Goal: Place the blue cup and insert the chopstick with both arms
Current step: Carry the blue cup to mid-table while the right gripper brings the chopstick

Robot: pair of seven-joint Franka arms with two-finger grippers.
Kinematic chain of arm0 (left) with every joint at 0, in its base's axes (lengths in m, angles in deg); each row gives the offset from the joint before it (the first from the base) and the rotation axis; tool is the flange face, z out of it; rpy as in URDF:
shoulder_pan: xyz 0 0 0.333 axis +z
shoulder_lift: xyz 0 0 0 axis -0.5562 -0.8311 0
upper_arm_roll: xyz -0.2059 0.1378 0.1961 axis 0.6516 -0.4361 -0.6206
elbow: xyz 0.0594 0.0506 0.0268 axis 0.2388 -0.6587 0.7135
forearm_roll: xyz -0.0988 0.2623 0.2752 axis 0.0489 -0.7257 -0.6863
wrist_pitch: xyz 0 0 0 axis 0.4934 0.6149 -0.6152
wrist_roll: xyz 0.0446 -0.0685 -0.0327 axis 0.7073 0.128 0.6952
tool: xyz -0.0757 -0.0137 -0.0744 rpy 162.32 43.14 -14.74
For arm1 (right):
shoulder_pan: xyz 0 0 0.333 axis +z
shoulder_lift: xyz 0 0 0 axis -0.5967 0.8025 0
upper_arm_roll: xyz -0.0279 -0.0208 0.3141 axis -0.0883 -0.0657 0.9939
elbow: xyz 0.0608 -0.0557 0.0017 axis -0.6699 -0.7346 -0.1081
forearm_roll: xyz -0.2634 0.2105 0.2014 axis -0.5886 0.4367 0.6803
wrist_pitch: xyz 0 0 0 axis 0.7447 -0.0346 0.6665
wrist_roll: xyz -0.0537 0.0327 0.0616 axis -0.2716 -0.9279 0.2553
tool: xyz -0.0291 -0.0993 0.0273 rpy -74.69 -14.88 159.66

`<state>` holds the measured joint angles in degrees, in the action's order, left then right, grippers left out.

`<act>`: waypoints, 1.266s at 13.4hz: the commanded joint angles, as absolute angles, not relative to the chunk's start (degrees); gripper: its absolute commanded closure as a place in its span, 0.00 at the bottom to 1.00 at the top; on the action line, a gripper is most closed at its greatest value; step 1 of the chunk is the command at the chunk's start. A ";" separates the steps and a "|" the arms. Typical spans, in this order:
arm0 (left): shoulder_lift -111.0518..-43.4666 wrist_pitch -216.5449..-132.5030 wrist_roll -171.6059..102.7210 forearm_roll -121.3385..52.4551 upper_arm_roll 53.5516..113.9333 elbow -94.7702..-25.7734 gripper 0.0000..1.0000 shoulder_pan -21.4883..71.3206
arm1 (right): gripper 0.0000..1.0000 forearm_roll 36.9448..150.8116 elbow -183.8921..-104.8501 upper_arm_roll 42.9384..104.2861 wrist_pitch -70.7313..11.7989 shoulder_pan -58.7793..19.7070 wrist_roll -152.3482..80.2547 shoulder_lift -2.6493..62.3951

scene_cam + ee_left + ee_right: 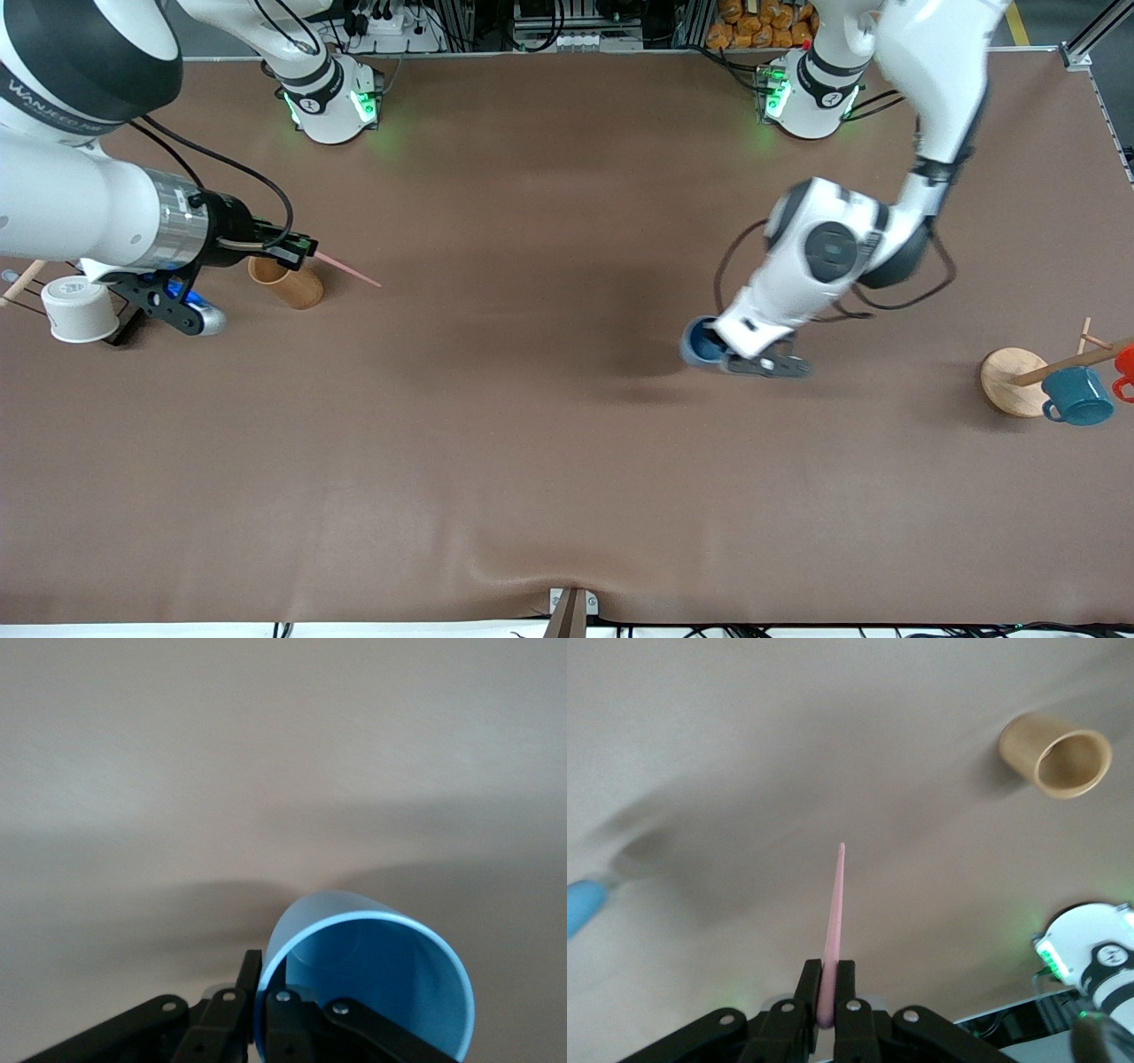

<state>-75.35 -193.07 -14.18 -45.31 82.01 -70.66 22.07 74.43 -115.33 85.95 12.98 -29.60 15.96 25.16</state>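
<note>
- Left hand [760, 361] is clamped on the blue cup's [702, 342] rim and held above the middle of the desk [532, 425].
- Right hand [828, 1003] is closed on the chopstick [833, 930], above the desk near a brown wooden cylinder [288, 282] at the right arm's end.

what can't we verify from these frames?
- Front view: the left arm's wrist covers most of the blue cup; whether it touches the table is unclear.
- Left wrist view: the frame edge cuts off the back of the left pincer and the lower part of the cup's rim.
- Front view: the right pincer hides the held end of the chopstick.
</note>
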 commanded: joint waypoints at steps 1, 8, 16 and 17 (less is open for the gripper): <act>-79.57 -191.92 -1.91 -46.24 81.50 -65.43 1.00 15.27 | 1.00 76.46 -119.70 85.74 10.22 -28.12 20.48 22.23; -87.76 -192.01 13.24 -46.86 81.06 -58.47 1.00 4.36 | 1.00 80.84 -134.72 85.83 -0.15 -27.06 24.09 14.24; -89.87 -192.27 19.75 -46.95 80.71 -56.45 1.00 -0.66 | 1.00 81.99 -136.40 85.83 -2.97 -24.51 30.42 14.23; -89.87 -192.27 19.75 -46.95 80.71 -56.36 0.77 -0.58 | 1.00 81.99 -136.49 85.83 -2.97 -24.51 30.42 14.23</act>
